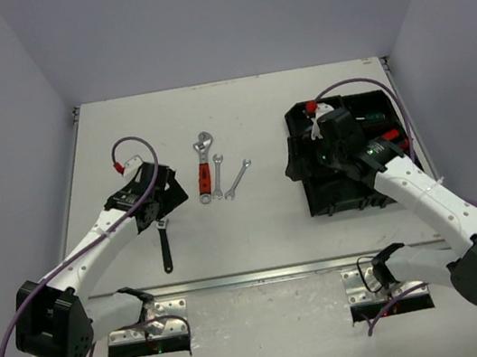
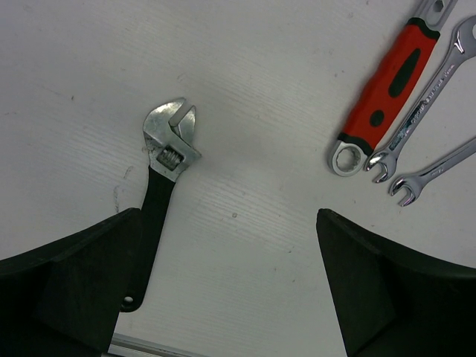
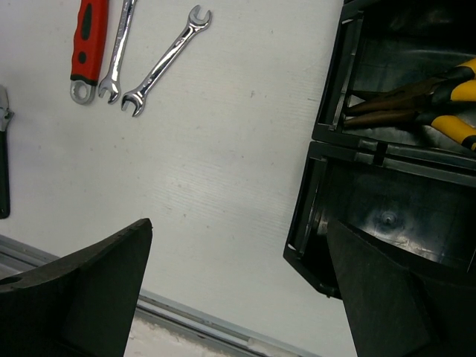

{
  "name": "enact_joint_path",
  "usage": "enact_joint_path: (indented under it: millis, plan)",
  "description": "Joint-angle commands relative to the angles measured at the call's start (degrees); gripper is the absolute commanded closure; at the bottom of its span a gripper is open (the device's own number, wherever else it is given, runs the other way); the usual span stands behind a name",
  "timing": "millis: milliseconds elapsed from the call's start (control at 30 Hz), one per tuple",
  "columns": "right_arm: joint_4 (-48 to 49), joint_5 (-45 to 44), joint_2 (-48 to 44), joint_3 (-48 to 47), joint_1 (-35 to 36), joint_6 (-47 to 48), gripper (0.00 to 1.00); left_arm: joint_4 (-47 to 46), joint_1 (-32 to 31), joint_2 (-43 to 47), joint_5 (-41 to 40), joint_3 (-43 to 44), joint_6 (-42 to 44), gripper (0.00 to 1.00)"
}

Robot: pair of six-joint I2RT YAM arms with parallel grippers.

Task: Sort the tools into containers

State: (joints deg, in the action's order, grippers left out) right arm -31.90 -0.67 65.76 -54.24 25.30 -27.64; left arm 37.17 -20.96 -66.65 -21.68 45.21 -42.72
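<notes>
Four tools lie on the white table. A black-handled adjustable wrench [image 1: 165,246] [image 2: 169,145] lies just ahead of my left gripper [image 1: 157,203] [image 2: 229,223], its handle running under the left finger. A red-handled wrench [image 1: 204,170] [image 2: 387,85] [image 3: 89,37] and two silver wrenches [image 1: 217,177] [image 1: 239,179] lie side by side at mid-table. The black tray of containers [image 1: 350,187] [image 3: 320,186] sits on the right, with yellow-handled pliers [image 3: 439,100] in one section. My right gripper [image 1: 305,163] [image 3: 239,230] hovers over the tray's left edge. Both grippers are open and hold nothing.
A metal rail [image 1: 264,275] [image 3: 193,316] runs along the table's near edge, just behind both grippers. Grey walls close in the table on the left, right and far sides. Purple cables [image 1: 137,145] arch over each arm.
</notes>
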Motion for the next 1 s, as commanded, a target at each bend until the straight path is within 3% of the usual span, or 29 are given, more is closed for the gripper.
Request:
enact_joint_path:
  millis: [0,333,667,800,967]
  plan:
    - [3.07,2.95,-1.17,0.03,0.01,0.21,0.01,-2.1,0.82,0.44,1.66,0.55,0.37,0.0]
    - [1.78,3.26,-3.77,0.54,-0.01,-0.43,0.01,-10.87,-0.07,-8.68,17.07,5.2,8.5,0.01]
    - [-4.25,-0.21,-7.5,-0.16,0.01,-0.22,0.01,-12.31,-9.56,-27.76,12.88,24.17,13.88,0.13]
    - [-6.39,-0.97,-9.65,0.22,-0.07,-0.16,0.01,-13.41,-11.65,-38.63,12.42,30.66,20.07,0.31]
    - [-6.1,0.17,-11.06,1.89,-0.07,-0.39,0.01,-13.09,-11.65,-45.42,14.7,36.46,23.41,0.52]
